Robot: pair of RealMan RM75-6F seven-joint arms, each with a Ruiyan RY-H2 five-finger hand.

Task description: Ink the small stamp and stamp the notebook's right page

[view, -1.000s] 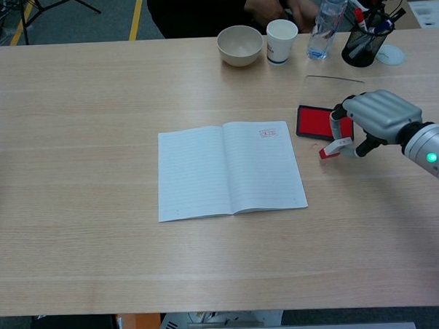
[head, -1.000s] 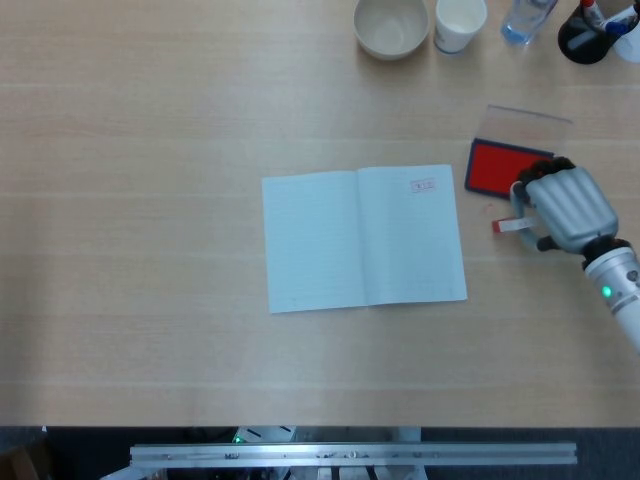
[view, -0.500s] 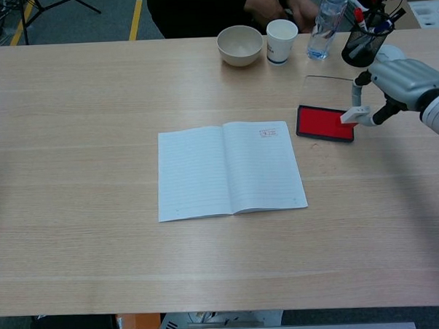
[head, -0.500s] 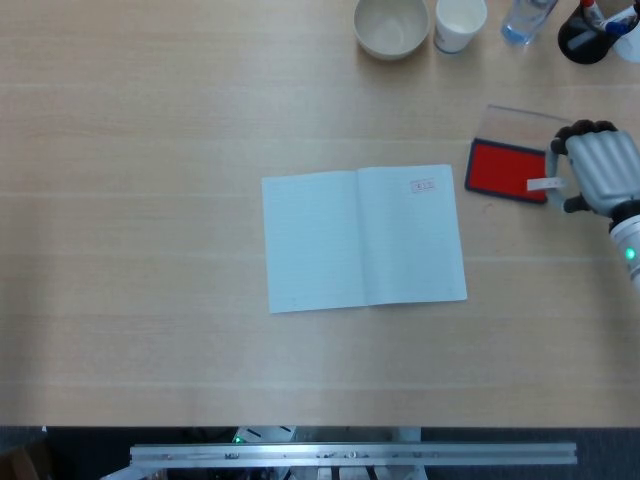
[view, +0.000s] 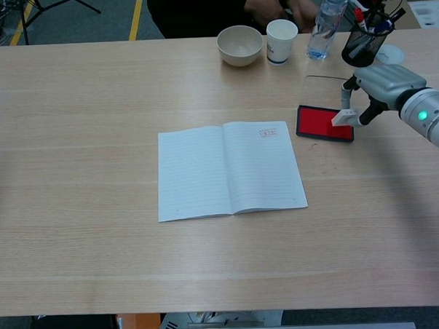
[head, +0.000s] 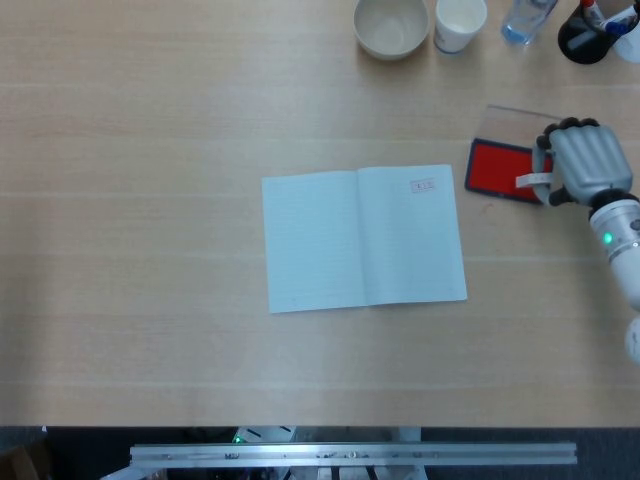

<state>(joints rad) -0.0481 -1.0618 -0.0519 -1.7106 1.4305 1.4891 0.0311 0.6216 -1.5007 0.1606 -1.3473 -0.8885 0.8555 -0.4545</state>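
An open notebook [head: 363, 238] [view: 229, 169] lies mid-table, with a small red stamp mark [head: 424, 185] [view: 268, 132] at the top of its right page. To its right sits the red ink pad [head: 503, 170] [view: 322, 123]. My right hand [head: 585, 163] [view: 382, 85] holds the small white stamp [head: 531, 181] [view: 345, 117] over the pad's right edge; whether the stamp touches the pad I cannot tell. My left hand is in neither view.
Along the far edge stand a beige bowl [view: 240, 45], a paper cup [view: 281, 40], a water bottle [view: 325, 20] and a black pen holder [view: 365, 44]. The pad's clear lid [head: 527, 122] lies just behind the pad.
My right hand lifted the stamp off the table in front of the pad, carried it back over the pad's right edge, then shifted slightly left and lower.
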